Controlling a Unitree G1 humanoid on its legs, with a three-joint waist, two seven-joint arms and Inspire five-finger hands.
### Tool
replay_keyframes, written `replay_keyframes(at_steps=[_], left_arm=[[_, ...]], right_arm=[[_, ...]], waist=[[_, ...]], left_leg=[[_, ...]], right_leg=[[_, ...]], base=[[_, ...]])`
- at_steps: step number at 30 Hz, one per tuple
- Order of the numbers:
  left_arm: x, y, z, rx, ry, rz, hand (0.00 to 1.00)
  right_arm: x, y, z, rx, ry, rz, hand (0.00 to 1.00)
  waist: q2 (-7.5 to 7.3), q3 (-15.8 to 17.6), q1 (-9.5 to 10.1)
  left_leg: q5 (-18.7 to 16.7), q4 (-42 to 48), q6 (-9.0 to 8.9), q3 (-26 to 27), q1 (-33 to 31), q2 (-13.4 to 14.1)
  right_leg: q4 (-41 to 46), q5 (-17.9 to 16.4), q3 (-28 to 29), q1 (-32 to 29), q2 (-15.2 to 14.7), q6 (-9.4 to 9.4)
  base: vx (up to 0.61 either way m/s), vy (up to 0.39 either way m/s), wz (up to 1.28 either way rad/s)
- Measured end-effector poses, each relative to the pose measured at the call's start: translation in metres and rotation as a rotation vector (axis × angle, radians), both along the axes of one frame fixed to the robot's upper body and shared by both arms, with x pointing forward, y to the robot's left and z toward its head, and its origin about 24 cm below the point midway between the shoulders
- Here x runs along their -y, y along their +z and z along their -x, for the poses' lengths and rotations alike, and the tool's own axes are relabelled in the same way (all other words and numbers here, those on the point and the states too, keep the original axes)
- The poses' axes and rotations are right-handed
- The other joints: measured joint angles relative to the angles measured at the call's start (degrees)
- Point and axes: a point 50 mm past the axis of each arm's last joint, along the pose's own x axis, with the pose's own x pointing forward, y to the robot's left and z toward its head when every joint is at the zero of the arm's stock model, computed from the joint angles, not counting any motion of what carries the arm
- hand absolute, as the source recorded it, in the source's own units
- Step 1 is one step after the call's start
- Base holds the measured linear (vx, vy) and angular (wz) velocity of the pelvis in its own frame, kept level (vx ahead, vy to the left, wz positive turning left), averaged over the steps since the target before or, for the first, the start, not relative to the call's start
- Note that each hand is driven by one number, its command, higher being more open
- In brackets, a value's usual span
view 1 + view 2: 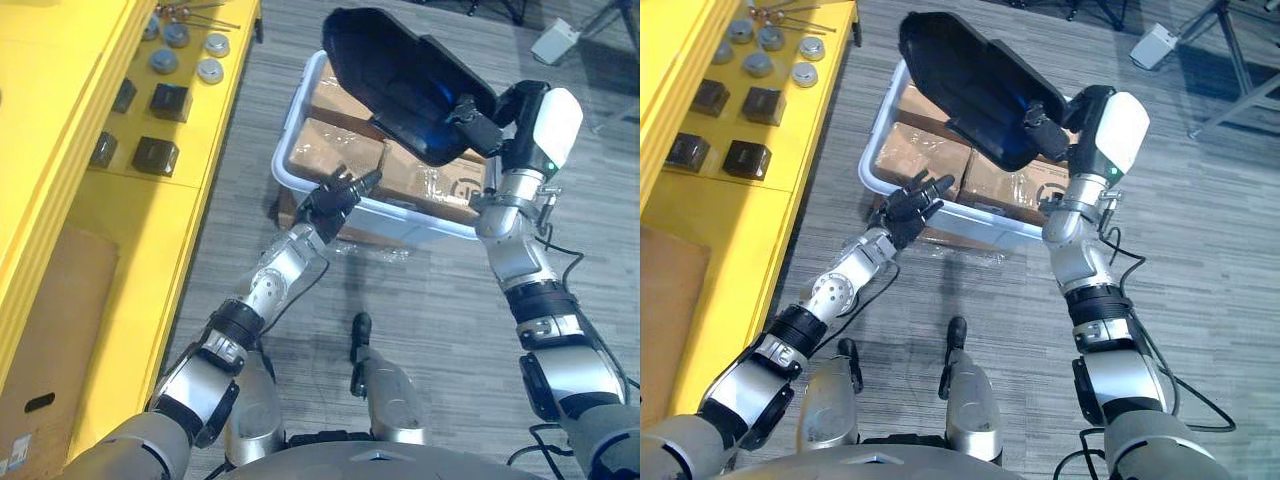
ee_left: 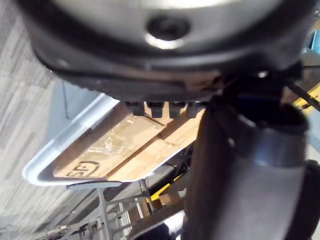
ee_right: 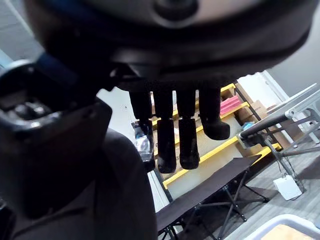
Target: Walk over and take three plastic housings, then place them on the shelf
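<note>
light: bright, even | shadows: soft | glare: blue sheen, plastic housing (image 1: 400, 85)

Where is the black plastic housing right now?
In the left eye view, the black plastic housing is raised above the pale bin of cardboard boxes, gripped at its right end by the right hand.
</note>
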Motion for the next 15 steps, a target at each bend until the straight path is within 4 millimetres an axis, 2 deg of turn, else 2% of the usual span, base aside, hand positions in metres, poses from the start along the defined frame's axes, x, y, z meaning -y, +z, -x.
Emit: replay_keyframes(at_steps=[6,8,12,13,15], left_arm=[[0.011,0.004,0.002,0.018,0.016,0.065,1.0],[0.012,0.006,0.002,0.019,0.036,0.115,1.0],[0.007,0.002,0.002,-0.008,0.088,0.2,1.0],[0.007,0.002,0.002,-0.01,0.093,0.209,0.0],[0.009,-0.003,0.005,-0.036,0.114,0.256,0.0]], right_arm=[[-0.014,-0.029,0.013,-0.046,0.066,0.018,0.0],[-0.026,-0.044,0.021,-0.063,0.112,0.019,0.0],[-0.036,-0.059,0.031,-0.079,0.161,-0.005,0.0],[-0.036,-0.06,0.033,-0.078,0.168,-0.007,0.0],[-0.039,-0.07,0.044,-0.089,0.197,-0.02,0.0]], waist=[[0.37,-0.74,-0.58],[0.55,-1.04,-1.09],[1.08,-2.89,-1.83],[1.1,-3.19,-1.84],[1.13,-5.25,-2.01]], left_leg=[[1.06,-2.79,-0.2,0.98,2.71,-0.49],[1.28,-3.9,-0.28,1.61,4.56,-0.69],[1.37,-4.88,-0.31,2.37,5.7,-0.91],[1.38,-5.1,-0.33,2.48,5.88,-0.95],[1.42,-5.89,-0.41,2.94,6.5,-1.0]], right_leg=[[-0.18,0.0,0.63,0.95,-0.14,0.0],[-1.09,0.0,0.95,2.41,-0.19,0.0],[-1.71,0.02,1.62,2.95,-0.26,0.04],[-2.01,0.07,1.68,3.11,-0.26,0.11],[-2.78,0.19,1.85,3.49,-0.2,0.16]], base=[[0.02,-0.009,-0.05],[0.01,-0.017,-0.08],[0.0,-0.004,-0.08],[0.02,-0.001,-0.13],[0.04,-0.002,-0.07]])
